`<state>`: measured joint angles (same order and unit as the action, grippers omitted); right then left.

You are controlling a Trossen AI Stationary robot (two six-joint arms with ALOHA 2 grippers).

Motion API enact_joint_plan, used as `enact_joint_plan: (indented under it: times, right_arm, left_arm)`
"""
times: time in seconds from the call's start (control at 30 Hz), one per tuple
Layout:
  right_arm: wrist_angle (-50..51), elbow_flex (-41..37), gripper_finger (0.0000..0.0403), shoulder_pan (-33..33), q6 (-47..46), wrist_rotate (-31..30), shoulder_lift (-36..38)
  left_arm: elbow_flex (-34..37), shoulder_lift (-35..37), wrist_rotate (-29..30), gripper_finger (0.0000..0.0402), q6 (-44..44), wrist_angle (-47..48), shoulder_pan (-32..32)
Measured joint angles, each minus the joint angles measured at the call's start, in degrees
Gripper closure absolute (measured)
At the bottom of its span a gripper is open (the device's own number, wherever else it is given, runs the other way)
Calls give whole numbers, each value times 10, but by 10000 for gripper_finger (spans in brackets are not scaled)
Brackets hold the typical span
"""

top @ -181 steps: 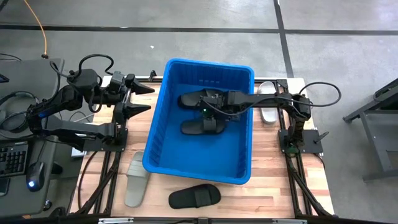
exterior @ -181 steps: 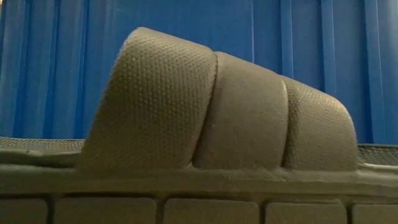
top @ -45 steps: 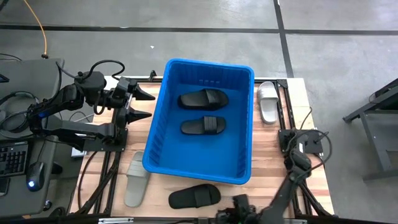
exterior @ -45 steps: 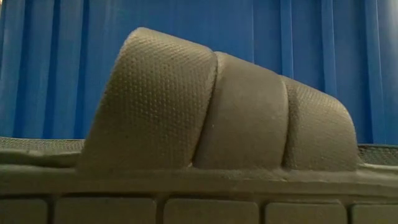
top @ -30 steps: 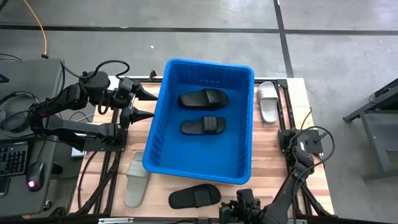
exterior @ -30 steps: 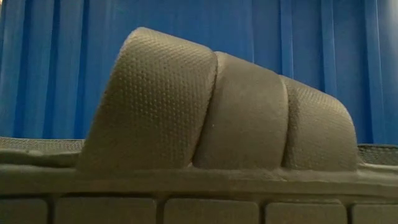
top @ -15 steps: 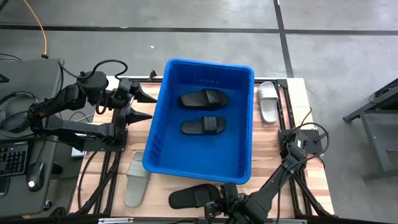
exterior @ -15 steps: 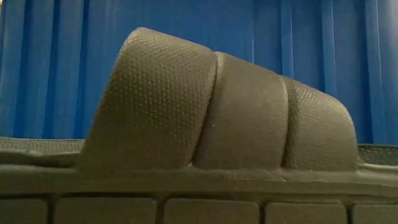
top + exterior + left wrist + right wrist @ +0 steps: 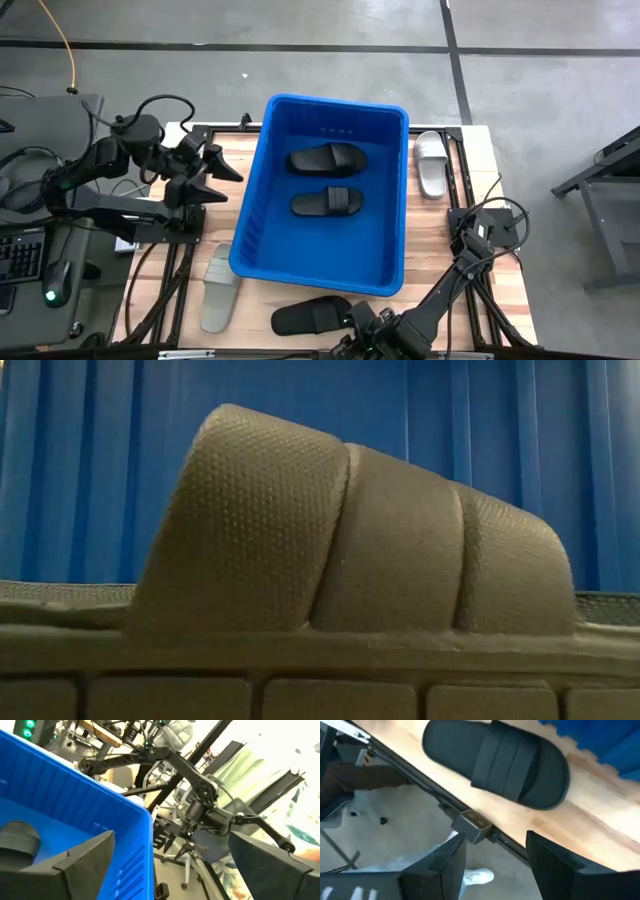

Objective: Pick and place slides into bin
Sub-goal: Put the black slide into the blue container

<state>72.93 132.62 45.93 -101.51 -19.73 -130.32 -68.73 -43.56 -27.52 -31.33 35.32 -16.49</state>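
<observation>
Left gripper (image 9: 222, 168): hovering spread wide at centre-left, beside the bin, holding nothing.
Light grey rubber slide (image 9: 219, 283): lying on the wooden table (image 9: 440, 240) at lower left.
Large bright-blue ribbed plastic bin (image 9: 253, 210): sitting mid-frame, containing two black rubber slides (image 9: 327, 160).
Third black slide (image 9: 312, 316): lying at bottom centre, outside the bin.
Right gripper (image 9: 352, 330): hanging just beside that slide, fingers parted, gripping nothing.
White slide (image 9: 431, 164): lying at upper right.

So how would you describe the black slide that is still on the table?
Find the big blue bin in the middle of the wooden table. The black slide lies just outside its near wall, at the table's front edge. The other slides on the table are light grey or white.
</observation>
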Motion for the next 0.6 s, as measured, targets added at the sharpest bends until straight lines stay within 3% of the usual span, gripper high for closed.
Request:
enact_joint_plan:
  times: [0.27,0.43,0.6]
  right_arm:
    - [69,0,210,1,-56,-29,0]
    - [111,0,210,2,-117,-85,0]
    - [120,0,210,-7,-142,-98,0]
  left_arm:
    - [0,42,-38,23,-98,-47,0]
    - [0,63,-44,23,-209,-48,0]
    - [0,64,-141,23,-268,-7,0]
